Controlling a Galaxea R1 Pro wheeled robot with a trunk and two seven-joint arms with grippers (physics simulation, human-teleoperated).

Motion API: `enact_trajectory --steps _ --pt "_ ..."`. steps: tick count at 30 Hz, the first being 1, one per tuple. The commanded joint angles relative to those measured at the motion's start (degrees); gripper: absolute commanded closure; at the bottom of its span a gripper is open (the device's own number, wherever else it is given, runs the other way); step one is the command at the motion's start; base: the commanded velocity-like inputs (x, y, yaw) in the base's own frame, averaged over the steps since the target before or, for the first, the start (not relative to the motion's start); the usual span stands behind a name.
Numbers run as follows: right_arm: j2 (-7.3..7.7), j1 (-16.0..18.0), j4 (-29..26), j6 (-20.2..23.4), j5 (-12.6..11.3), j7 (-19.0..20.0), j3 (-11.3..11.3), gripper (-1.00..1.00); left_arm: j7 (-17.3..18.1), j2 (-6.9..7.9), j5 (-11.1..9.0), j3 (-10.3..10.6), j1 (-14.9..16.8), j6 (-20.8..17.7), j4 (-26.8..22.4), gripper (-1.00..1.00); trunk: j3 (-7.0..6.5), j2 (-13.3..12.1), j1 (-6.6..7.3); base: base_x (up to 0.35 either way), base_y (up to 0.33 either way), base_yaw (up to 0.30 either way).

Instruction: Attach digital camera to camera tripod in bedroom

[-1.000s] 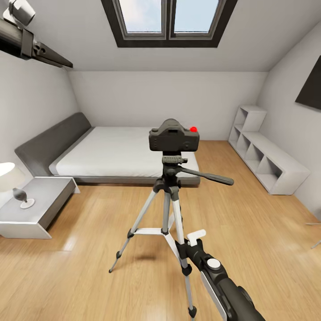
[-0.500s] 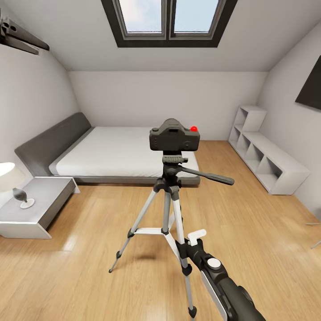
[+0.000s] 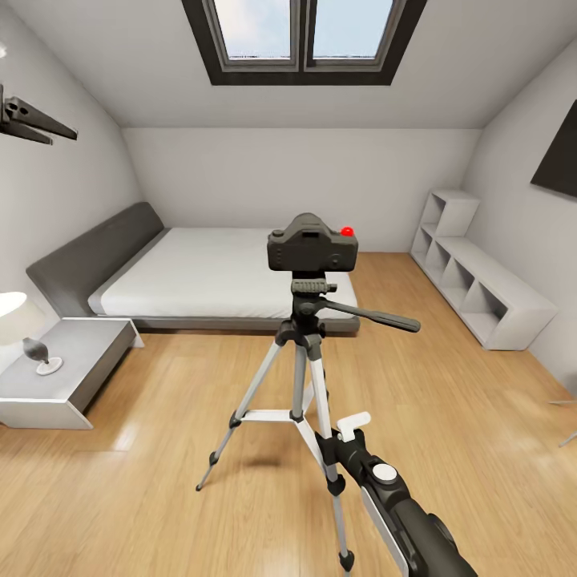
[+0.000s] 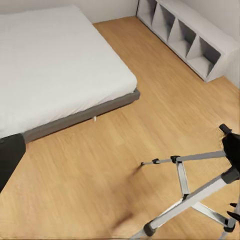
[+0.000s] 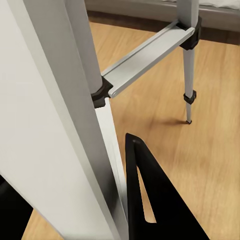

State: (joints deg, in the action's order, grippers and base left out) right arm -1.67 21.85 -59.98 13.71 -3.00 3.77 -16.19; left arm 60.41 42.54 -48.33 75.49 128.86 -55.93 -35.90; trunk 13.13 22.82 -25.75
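Digital camera (image 3: 312, 245), black and boxy with a red button on top, sits on the head of the camera tripod (image 3: 303, 377) in the middle of the bedroom, on the light wood floor (image 3: 160, 481). The tripod's long black pan handle (image 3: 377, 318) sticks out toward the robot's right. Its silver legs spread out on the floor, joined by grey braces.

Behind the tripod lies the low grey bed (image 3: 192, 272) with a white mattress, and the white cubby shelf (image 3: 473, 280) runs along the right wall. A dark-framed skylight (image 3: 303, 36) is set in the sloped ceiling. A low grey desk (image 3: 64, 365) beside the bed carries a small lamp (image 3: 24, 320).

The right gripper (image 3: 353, 426) is low down, just beside the tripod's near leg; its right wrist view shows that leg (image 5: 60, 115) very close, with one black finger (image 5: 150, 195) next to it. Whether the fingers touch the leg I cannot tell, and their spread is unclear too. The left gripper (image 3: 40, 124) is raised high at the left edge of the head view, well apart from the camera; it seems to hold nothing, though its fingers' spacing is hard to judge. Its wrist view looks down on the bed (image 4: 55, 65), shelf (image 4: 190, 37) and tripod legs (image 4: 185, 185).
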Motion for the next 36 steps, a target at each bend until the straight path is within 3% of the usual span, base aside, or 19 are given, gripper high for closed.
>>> enact_trajectory --steps 1,3,4,11,20,26,34,36 --pt "0.00 0.04 0.06 0.67 0.03 0.09 0.10 1.00 -0.23 0.40 -0.05 0.36 -0.15 -0.09 -0.05 -1.00 0.13 0.10 -0.04 0.000 0.000 0.000" --pt "0.00 0.04 -0.01 0.72 0.03 0.09 0.10 1.00 -0.87 1.03 0.62 0.36 -0.85 0.58 -0.03 -1.00 0.13 0.10 -0.04 0.000 0.000 0.000" --pt "0.00 0.04 -0.15 0.93 3.00 0.09 0.10 1.00 -5.89 8.60 1.45 0.36 -15.49 2.02 0.01 -1.00 0.13 0.10 -0.04 0.000 0.000 0.000" --pt "0.00 0.04 -0.63 1.03 3.06 0.17 0.03 1.00 -10.14 9.36 3.41 0.36 -25.74 7.58 1.29 -1.00 0.13 0.10 -0.04 0.000 0.000 0.000" --pt "0.00 0.03 -0.73 1.05 3.05 0.18 0.03 1.00 -11.20 9.31 3.80 0.50 -34.05 10.33 6.34 -1.00 0.13 0.10 -0.04 0.000 0.000 0.000" --pt "0.00 0.04 -0.75 1.05 3.04 0.18 0.09 1.00 -11.33 9.08 3.58 0.53 -40.43 14.77 11.12 -1.00 0.13 0.10 -0.04 0.000 0.000 0.000" --pt "0.00 0.04 -0.75 1.09 3.06 0.19 0.10 1.00 -11.39 7.96 3.42 0.62 -49.08 19.19 16.97 -1.00 0.13 0.10 -0.04 0.000 0.000 0.000" --pt "0.00 0.04 -0.75 1.12 3.07 0.19 0.10 1.00 -11.44 6.93 3.35 0.62 -53.17 21.02 18.99 -1.00 0.13 0.10 -0.04 0.000 0.000 0.000"
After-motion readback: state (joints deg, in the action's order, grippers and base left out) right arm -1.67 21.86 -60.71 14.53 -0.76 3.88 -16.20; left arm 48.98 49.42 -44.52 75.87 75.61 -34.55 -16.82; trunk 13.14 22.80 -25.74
